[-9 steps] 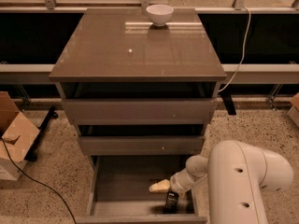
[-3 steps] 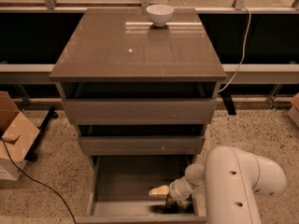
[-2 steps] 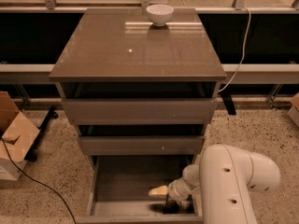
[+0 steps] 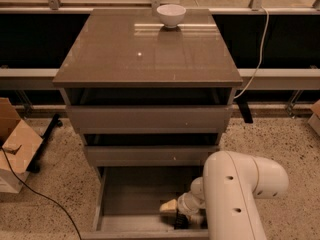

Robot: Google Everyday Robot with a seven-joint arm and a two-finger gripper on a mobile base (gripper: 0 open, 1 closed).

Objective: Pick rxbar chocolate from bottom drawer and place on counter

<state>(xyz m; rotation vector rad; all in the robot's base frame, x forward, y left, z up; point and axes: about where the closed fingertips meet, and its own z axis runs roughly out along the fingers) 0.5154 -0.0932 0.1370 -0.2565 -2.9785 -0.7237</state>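
The bottom drawer (image 4: 131,196) is pulled out, with a grey floor and low sides. A small dark piece that looks like the rxbar chocolate (image 4: 179,223) shows at the drawer's front right, mostly hidden by my arm. My gripper (image 4: 172,210) is down inside the drawer, right over that dark piece, with its pale tip pointing left. My white arm covers the drawer's right side. The counter (image 4: 150,51) is the glossy grey-brown top of the cabinet.
A white bowl (image 4: 171,15) stands at the back of the counter. The two upper drawers (image 4: 147,119) stick out a little. A cardboard box (image 4: 15,149) and a black cable (image 4: 35,191) lie on the floor at left. A white cord (image 4: 258,49) hangs at right.
My arm has shifted a little left and lower into the drawer, bringing the gripper down onto the dark bar at the front right. The bar has not visibly moved.
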